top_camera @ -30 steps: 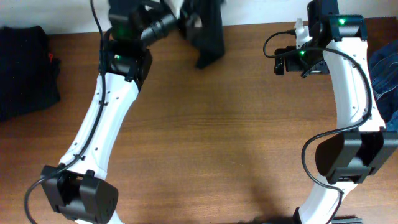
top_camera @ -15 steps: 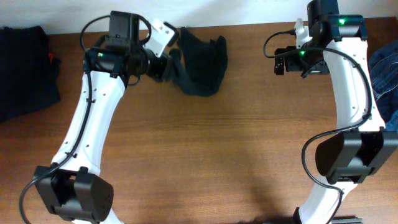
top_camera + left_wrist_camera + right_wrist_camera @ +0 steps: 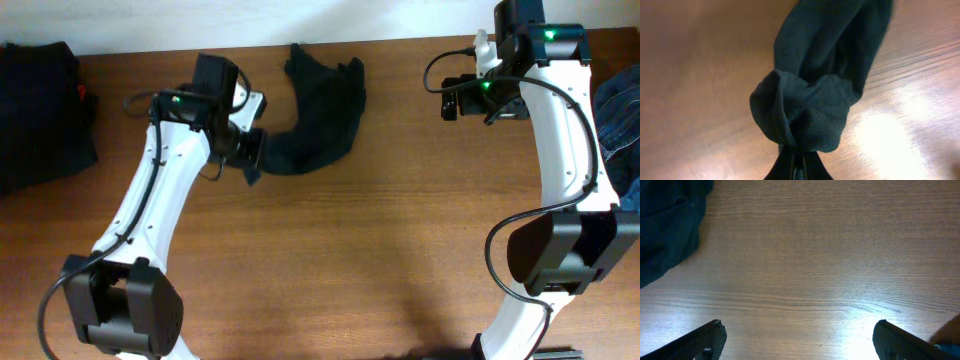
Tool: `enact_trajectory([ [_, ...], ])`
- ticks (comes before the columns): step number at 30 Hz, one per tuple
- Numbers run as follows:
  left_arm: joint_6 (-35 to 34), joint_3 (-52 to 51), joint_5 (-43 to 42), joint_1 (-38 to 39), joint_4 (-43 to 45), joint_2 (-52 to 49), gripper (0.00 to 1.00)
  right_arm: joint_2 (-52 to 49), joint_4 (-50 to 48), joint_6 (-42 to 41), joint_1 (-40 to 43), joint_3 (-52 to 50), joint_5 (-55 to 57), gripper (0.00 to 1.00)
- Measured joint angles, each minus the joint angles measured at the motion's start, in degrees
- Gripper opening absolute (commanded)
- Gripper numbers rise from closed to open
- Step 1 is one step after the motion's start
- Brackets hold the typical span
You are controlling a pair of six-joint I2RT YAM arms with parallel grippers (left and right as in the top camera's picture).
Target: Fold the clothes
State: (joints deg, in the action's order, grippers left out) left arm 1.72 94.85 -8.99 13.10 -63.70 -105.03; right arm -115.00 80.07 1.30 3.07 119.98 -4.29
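A brown wooden tabletop (image 3: 350,250) with fine lengthwise grain is seen filling most of the view. A pale strip (image 3: 100,20) is shown beyond its far edge. Bright glare (image 3: 860,312) is reflected off the wood.

Bright, even light from above fills the overhead view, sharp corner to corner. The dark garment (image 3: 315,125) reads as near-featureless black against the wooden table (image 3: 400,200), and only a faint, soft-edged shadow lies on the wood well to my side of it. Through my left wrist camera the light goes warm and dim: the garment's folds look soft, the wood around it is smeared with blur, and a white glare patch sits just to its right. My right wrist camera gives crisp grain under pale glare.
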Motion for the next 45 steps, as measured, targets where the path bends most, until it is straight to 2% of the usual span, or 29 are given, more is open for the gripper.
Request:
enact_trajectory([
  [5,-3.3,-6.3,2.4,0.0,0.0,-0.2,0.0,0.0,0.0,0.0,0.0,0.0,0.0,0.99],
  [8,-4.5,-10.1,3.3,0.0,0.3,-0.4,0.06,0.0,0.0,0.0,0.0,0.0,0.0,0.98],
  [9,-4.6,-11.1,3.5,0.0,0.5,-0.5,0.11,0.0,0.0,0.0,0.0,0.0,0.0,0.99],
  [10,-4.7,-12.3,3.6,0.0,0.7,-0.5,0.25,0.0,0.0,0.0,0.0,0.0,0.0,0.99],
  [11,-5.0,-13.4,3.8,0.0,0.7,-0.5,0.34,0.0,0.0,0.0,0.0,0.0,0.0,0.99],
  [13,-5.4,-14.8,4.0,0.0,0.7,-0.5,0.44,0.0,0.0,0.0,0.0,0.0,0.0,0.99],
  [17,-5.9,-15.8,4.6,0.0,0.7,-0.5,0.86,0.0,0.0,0.0,0.0,0.0,0.0,0.99],
  [20,-5.9,-15.8,4.6,0.0,1.0,-0.5,0.94,0.0,0.0,0.0,0.0,0.0,0.0,0.99],
  [26,-6.1,-15.8,3.6,0.0,7.9,-0.5,0.89,0.0,0.0,0.0,0.0,0.0,0.0,0.99],
  [27,-6.1,-15.8,3.4,0.0,9.0,-0.5,0.84,0.0,0.0,0.0,0.0,0.0,0.0,0.98],
  [32,-6.1,-15.6,3.3,0.0,15.8,-0.5,0.73,0.0,0.0,0.0,0.0,0.0,0.0,0.99],
  [34,-6.1,-15.6,3.4,0.0,15.8,-0.5,0.58,0.0,0.0,0.0,0.0,0.0,0.0,0.99],
  [35,-6.3,-15.6,3.5,0.0,15.3,-0.5,0.48,0.0,0.0,0.0,0.0,0.0,0.0,0.99],
  [36,-6.3,-15.6,3.5,0.0,14.9,-0.5,0.31,0.0,0.0,0.0,0.0,0.0,0.0,0.99],
  [37,-6.1,-15.6,3.5,0.0,14.5,-0.5,0.19,0.0,0.0,0.0,0.0,0.0,0.0,0.99],
  [38,-6.1,-15.6,3.5,0.0,14.1,-0.5,0.12,0.0,0.0,0.0,0.0,0.0,0.0,0.99],
  [40,-6.0,-15.6,3.6,0.0,13.5,-0.5,0.09,0.0,0.0,0.0,0.0,0.0,0.0,0.99],
  [45,-6.1,-16.9,3.5,0.0,12.7,-0.5,0.09,0.0,0.0,0.0,0.0,0.0,0.0,0.98],
])
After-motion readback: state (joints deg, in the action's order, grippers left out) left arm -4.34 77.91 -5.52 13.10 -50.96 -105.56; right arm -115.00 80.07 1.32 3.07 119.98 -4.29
